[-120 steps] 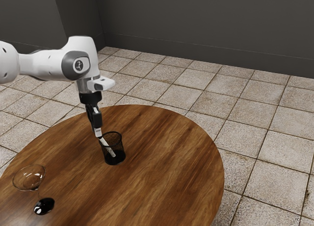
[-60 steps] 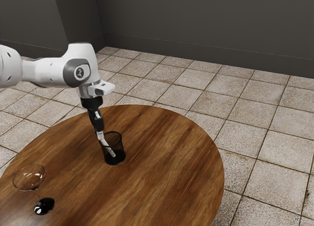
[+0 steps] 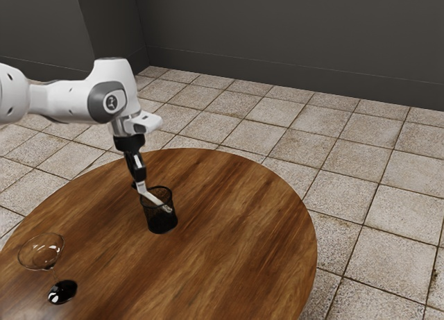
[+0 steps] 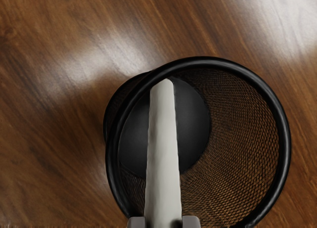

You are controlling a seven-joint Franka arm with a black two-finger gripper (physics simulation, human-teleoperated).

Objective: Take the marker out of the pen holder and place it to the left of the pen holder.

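Note:
In the exterior view my gripper [image 3: 141,186] is at the rim of the black mesh pen holder [image 3: 162,225], on the exterior view's left side of it. The white marker [image 3: 153,198] slants down from the fingers into the holder, its far end above the holder's bottom. From the wrist view, the gripper [image 4: 163,222] has a fingertip against each side of the marker [image 4: 164,154], shut on it. Most of the marker lies across the opening of the pen holder [image 4: 284,139], over its dark base. The holder stands upright.
A stemmed glass [image 3: 41,253] with a dark base stands on the round wooden table [image 3: 236,230], near the exterior view's lower left. Beyond the table's curved edge is a tiled floor.
My hand dipped a little, then rose slightly. The marker's far end has lifted off the holder's bottom and swung toward the exterior view's right, so the marker lies flatter.

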